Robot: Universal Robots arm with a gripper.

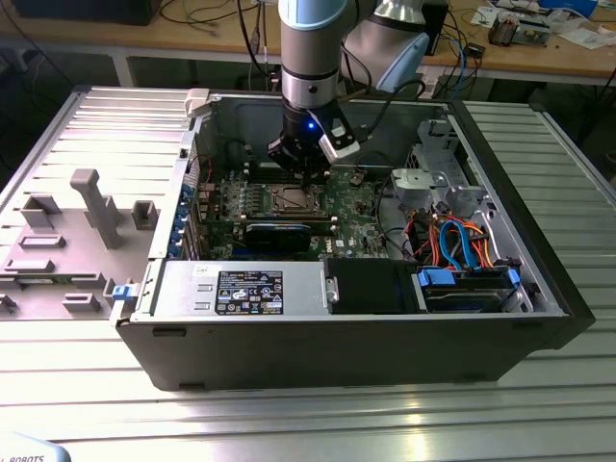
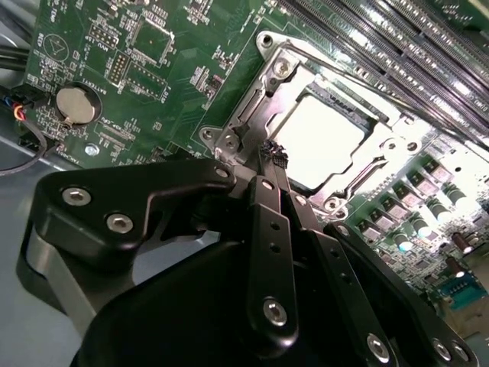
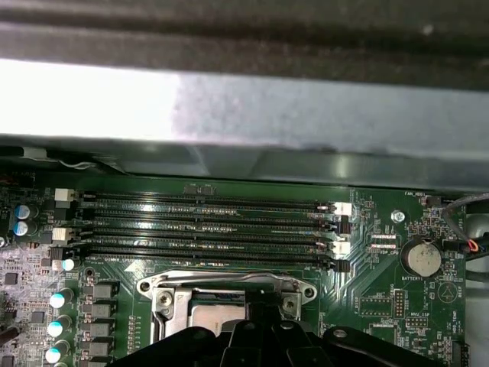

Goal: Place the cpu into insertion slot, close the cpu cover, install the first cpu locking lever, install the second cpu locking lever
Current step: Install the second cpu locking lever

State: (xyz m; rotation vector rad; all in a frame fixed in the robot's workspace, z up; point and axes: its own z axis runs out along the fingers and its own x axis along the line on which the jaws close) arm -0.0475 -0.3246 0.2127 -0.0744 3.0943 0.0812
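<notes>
Silvery cpu cover point(image 2: 263, 107) lies closed over the cpu point(image 2: 325, 141) in the insertion slot; gripper point(image 2: 273, 155) fingertips together, poised at the cover's edge.

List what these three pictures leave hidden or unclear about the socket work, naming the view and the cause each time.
- Second wrist view: the claw body hides the cpu cover's near edge and any locking levers there.
- First wrist view: the claw's body covers the cpu's lower part.
- Exterior view: the insertion slot is too small to judge lever positions.
</notes>
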